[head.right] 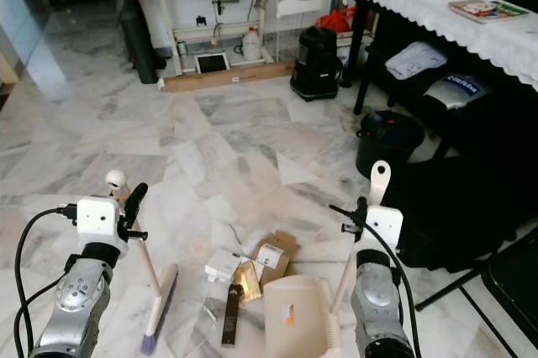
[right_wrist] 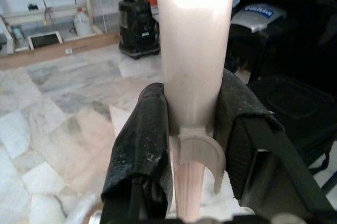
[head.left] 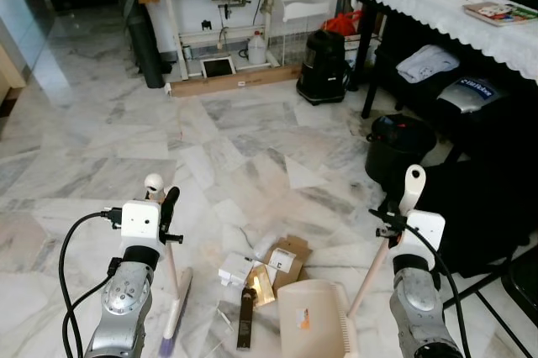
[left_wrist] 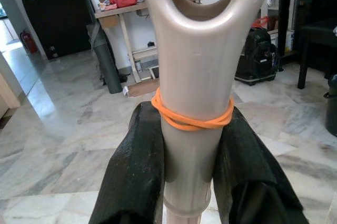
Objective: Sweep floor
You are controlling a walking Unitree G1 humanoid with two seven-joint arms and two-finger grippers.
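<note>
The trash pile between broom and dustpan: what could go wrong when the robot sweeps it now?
The broom head sits left of the boxes; a hard push may scatter them past the dustpan. The flat dark strip might slide under the pan lip. The right end effector grips high on the handle, so the pan may tilt.

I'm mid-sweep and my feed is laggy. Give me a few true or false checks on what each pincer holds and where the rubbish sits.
1. The left pincer is shut on the broom handle. True.
2. The right pincer is open and holds nothing. False: it is shut on the dustpan handle.
3. The scraps lie on the floor between the broom head and the dustpan. True.
4. An orange rubber band circles the broom handle. True.
5. The scraps are already inside the dustpan. False: they lie on the marble floor beside it.
</note>
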